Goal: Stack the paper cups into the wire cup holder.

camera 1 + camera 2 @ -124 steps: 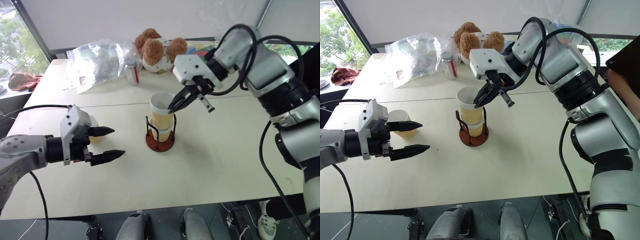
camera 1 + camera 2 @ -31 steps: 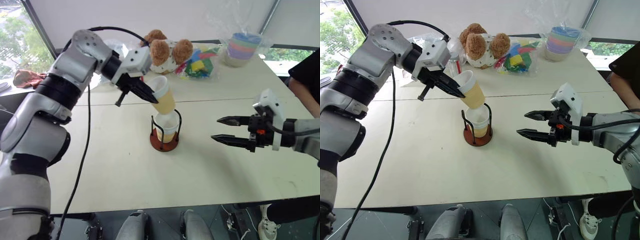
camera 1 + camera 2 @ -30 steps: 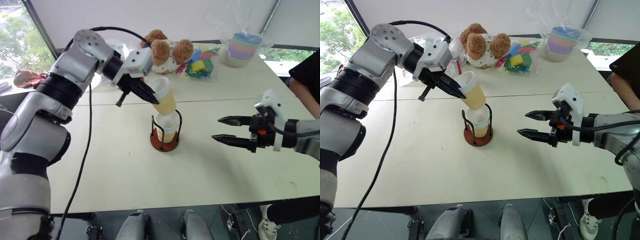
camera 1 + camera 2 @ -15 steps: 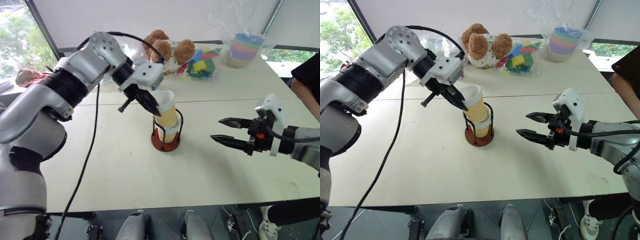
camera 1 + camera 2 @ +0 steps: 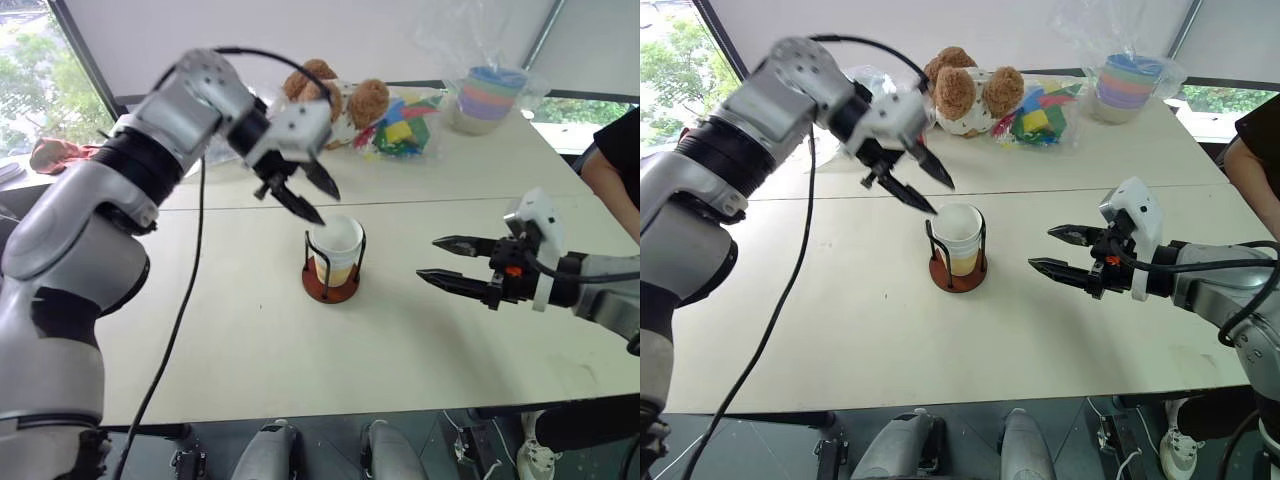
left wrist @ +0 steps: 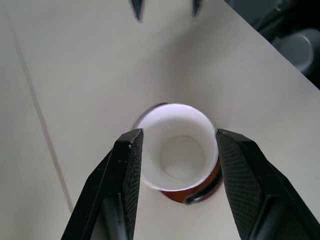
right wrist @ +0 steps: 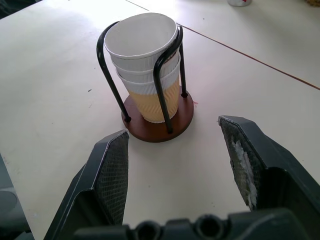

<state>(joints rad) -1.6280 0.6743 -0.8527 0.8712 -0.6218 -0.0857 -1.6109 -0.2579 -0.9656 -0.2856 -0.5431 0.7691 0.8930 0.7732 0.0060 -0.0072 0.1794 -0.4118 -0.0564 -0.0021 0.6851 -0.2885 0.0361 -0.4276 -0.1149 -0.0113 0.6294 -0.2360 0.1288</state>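
- I see the three ribbed yellow-tan paper cups with white rims [image 7: 146, 70] nested one inside another in the black wire cup holder on its round reddish-brown base [image 7: 159, 123], standing upright near the middle of the white table [image 5: 250, 340], just this side of its seam.
- My left gripper [image 5: 310, 197] hangs above the stack, just off its far-left side, jaws released and gripping nothing (the wrist view shows the top cup's rim between the two fingers, untouched).
- My right gripper [image 5: 1055, 251] hovers over the table toward the right edge, well apart from the holder, pointing at it, jaws spread and empty.
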